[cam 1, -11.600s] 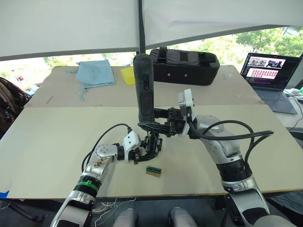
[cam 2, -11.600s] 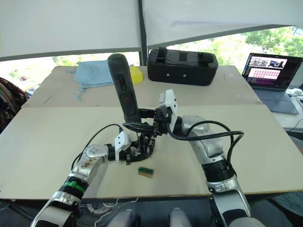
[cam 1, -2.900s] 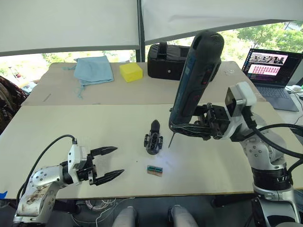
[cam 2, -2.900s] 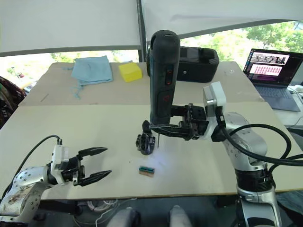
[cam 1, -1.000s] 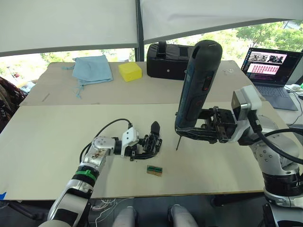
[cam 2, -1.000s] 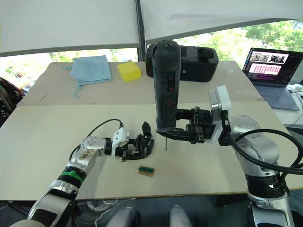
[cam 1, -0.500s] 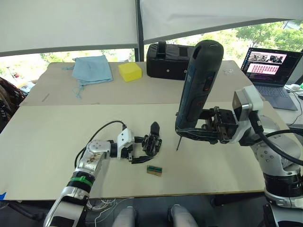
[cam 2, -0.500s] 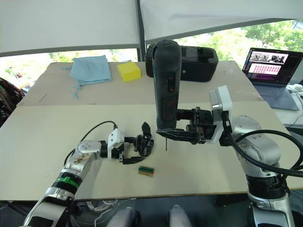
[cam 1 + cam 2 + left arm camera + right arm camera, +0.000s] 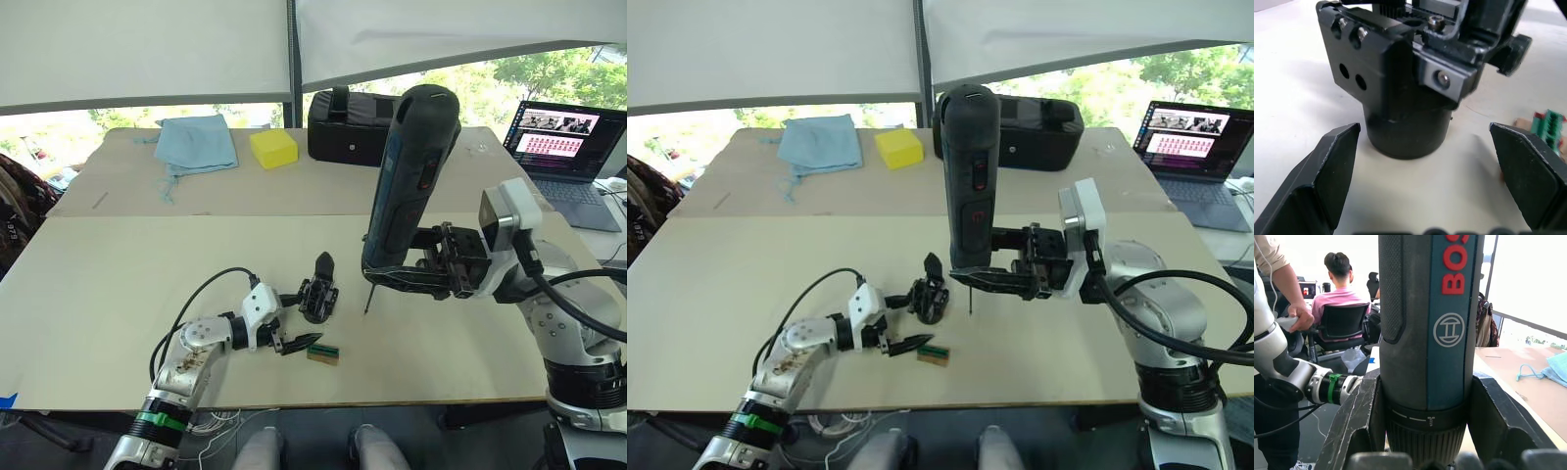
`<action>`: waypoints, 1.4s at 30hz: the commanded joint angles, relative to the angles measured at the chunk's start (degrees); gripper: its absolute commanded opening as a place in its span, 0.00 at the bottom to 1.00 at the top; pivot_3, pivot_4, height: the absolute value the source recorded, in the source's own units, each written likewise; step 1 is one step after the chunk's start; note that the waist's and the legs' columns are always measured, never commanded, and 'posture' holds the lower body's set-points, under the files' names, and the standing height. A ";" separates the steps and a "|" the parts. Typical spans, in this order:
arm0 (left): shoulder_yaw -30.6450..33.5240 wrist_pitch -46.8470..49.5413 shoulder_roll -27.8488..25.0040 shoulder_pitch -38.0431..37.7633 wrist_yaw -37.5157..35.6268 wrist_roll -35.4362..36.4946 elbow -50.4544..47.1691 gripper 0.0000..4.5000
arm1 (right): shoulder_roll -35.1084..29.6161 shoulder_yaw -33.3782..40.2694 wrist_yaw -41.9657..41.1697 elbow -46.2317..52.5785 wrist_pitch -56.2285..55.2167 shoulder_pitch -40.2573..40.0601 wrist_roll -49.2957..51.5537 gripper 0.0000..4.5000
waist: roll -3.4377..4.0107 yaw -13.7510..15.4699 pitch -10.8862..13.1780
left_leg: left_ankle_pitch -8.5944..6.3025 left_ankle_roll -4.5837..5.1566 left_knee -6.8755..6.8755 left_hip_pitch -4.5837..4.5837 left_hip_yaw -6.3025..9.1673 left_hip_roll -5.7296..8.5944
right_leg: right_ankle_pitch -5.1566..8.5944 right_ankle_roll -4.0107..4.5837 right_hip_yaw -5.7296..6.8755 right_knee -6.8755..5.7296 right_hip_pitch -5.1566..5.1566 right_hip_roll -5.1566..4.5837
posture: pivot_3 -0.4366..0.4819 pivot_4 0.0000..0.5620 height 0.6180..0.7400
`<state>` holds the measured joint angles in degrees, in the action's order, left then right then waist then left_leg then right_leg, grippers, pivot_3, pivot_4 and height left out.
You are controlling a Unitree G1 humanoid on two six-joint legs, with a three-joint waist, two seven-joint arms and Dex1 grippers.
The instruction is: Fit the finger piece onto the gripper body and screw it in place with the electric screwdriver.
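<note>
L pincer (image 9: 297,318) low over desk (image 9: 118,284), fingers spread, just short of gripper body (image 9: 319,292) standing mid-desk. R pincer (image 9: 1004,274) clamps electric screwdriver (image 9: 968,186) upright, bit down, just beside body, not touching. Bare desk all round; green block (image 9: 323,353) near L fingertip.

A pale beige bench (image 9: 118,284) with a seam across its middle is seen. On its near half, a small chunky black gripper body (image 9: 318,297) is stood, with a small green-and-brown rectangular block (image 9: 322,353) just beside it. On the far half, a light blue cloth (image 9: 199,144), a yellow block (image 9: 273,148), a large black bag (image 9: 355,127) and an open laptop (image 9: 562,157) are laid.
</note>
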<state>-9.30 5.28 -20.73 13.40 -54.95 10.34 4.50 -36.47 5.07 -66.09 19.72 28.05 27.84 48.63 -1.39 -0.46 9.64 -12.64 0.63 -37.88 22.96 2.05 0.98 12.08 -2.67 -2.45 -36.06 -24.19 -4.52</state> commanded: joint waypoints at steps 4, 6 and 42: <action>-2.63 0.20 2.16 0.01 4.34 -2.46 -0.19 0.99 | 0.35 1.90 0.26 2.22 -0.26 0.35 2.41 0.42 | 0.02 0.61 -0.01 | 0.00 0.00 0.00 -0.05 -0.02 0.03 | -0.01 -0.02 0.00 0.00 0.06 -0.01 | 0.48 0.27 1.00; -3.12 0.48 2.74 0.14 5.21 -2.85 0.25 0.99 | 0.35 1.91 0.35 2.32 -0.24 0.36 2.41 0.42 | 0.02 1.02 -0.01 | 0.00 0.00 -0.01 -0.06 -0.04 0.04 | -0.02 -0.03 0.00 0.01 0.08 -0.03 | 0.48 0.27 1.00; -4.93 -1.76 3.62 4.57 3.04 -4.03 8.05 0.51 | 2.00 0.77 5.53 2.56 6.73 9.23 8.63 0.42 | 0.06 1.18 -0.04 | 0.01 0.01 -0.17 -0.02 -0.33 0.02 | -0.05 -0.08 0.03 0.04 0.14 -0.01 | 0.48 0.27 1.00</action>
<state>-12.50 3.24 -16.89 18.23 -50.91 7.01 10.25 -35.06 5.01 -62.01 20.49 33.77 34.18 53.94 -1.33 0.72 9.60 -12.63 0.64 -38.05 22.93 1.73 1.00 12.03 -2.75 -2.42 -36.02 -24.06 -4.53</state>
